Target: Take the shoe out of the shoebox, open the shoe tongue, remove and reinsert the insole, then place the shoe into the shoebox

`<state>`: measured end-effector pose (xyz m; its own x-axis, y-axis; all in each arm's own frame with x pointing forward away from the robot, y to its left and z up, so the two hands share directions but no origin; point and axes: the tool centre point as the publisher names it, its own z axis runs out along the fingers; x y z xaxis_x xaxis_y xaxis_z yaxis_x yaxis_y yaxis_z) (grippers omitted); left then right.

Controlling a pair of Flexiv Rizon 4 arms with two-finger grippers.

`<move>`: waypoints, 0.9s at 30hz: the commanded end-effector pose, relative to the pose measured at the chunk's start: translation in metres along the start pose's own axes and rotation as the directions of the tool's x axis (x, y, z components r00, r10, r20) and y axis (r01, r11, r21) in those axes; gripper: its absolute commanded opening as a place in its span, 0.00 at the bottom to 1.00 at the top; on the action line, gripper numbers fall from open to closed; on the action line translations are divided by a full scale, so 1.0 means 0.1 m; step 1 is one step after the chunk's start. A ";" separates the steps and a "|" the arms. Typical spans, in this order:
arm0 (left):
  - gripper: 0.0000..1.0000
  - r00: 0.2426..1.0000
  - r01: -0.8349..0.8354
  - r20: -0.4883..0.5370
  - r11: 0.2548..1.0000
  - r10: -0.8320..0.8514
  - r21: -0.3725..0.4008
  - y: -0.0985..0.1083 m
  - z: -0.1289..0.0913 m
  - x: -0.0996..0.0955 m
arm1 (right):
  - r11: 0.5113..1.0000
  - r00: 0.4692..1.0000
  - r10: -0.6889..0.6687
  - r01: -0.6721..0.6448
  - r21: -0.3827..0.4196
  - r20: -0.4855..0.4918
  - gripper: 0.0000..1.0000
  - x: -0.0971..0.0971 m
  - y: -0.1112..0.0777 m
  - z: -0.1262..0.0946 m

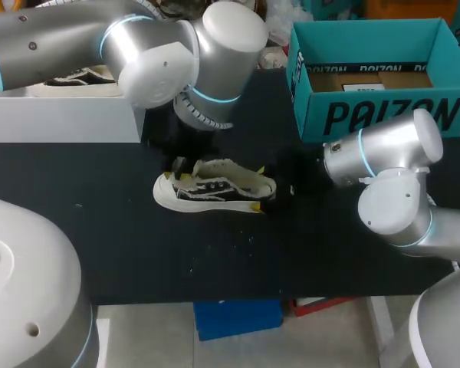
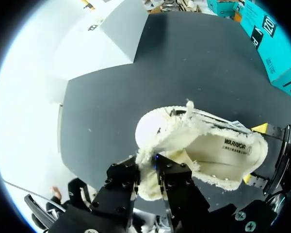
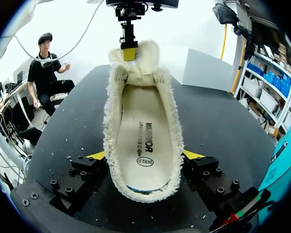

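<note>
**A:** Where's the shoe now?

**B:** It's out of the box. In the head view the shoe [image 1: 215, 188] sits on its sole in the middle of the frame, on the black worktop [image 1: 138, 253]. The teal shoebox [image 1: 383, 115] stands open at the upper right, well apart from it

**A:** And the arms?

**B:** There's one at each end. The right gripper [image 3: 145, 155] has the heel end between its fingers, with a yellow tip pressed against each side of the fleece collar, so it is gripping the shoe. The left gripper [image 2: 148, 167] has its fingers closed on the fleece-lined tongue [image 3: 146, 56] at the toe end and holds it raised clear of the opening

**A:** Which step is that, then?

**B:** Opening the tongue, I'd say, and it looks close to finished. The mouth gapes wide and the insole [image 3: 144, 141] shows from the heel to the throat. It lies flat inside, not yet taken out

**A:** What does the next move need?

**B:** The insole has to come out. As I judge it, one gripper must let go and reach in to pinch the insole's edge while the other steadies the shoe. The fleece crowds that edge, so the fingers need to catch the insole itself, not the lining. The shoe also has to be held down, or it may lift along with the insole
</note>
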<state>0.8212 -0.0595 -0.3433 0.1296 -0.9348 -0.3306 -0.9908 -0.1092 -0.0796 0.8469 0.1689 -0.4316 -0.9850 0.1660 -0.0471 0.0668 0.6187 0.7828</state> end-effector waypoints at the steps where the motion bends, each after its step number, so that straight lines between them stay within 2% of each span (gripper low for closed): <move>1: 1.00 1.000 0.001 -0.016 1.000 -0.001 -0.006 0.01 0.09 -0.07 | 1.000 1.000 0.002 -0.002 0.004 0.003 0.00 -0.01 -0.02 0.03; 18: 1.00 0.999 0.046 -0.024 0.997 -0.048 -0.058 -0.04 0.32 -0.21 | 1.000 1.000 0.002 -0.002 0.004 0.003 0.00 -0.01 -0.02 0.03; 27: 1.00 0.996 0.065 -0.057 0.994 -0.070 -0.085 -0.12 0.36 -0.26 | 1.000 1.000 0.002 -0.002 0.004 0.003 0.00 -0.01 -0.02 0.03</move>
<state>0.8266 -0.0293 -0.3629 0.1966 -0.9377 -0.2864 -0.9800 -0.1968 -0.0282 0.8471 0.1690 -0.4315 -0.9849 0.1665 -0.0471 0.0671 0.6183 0.7830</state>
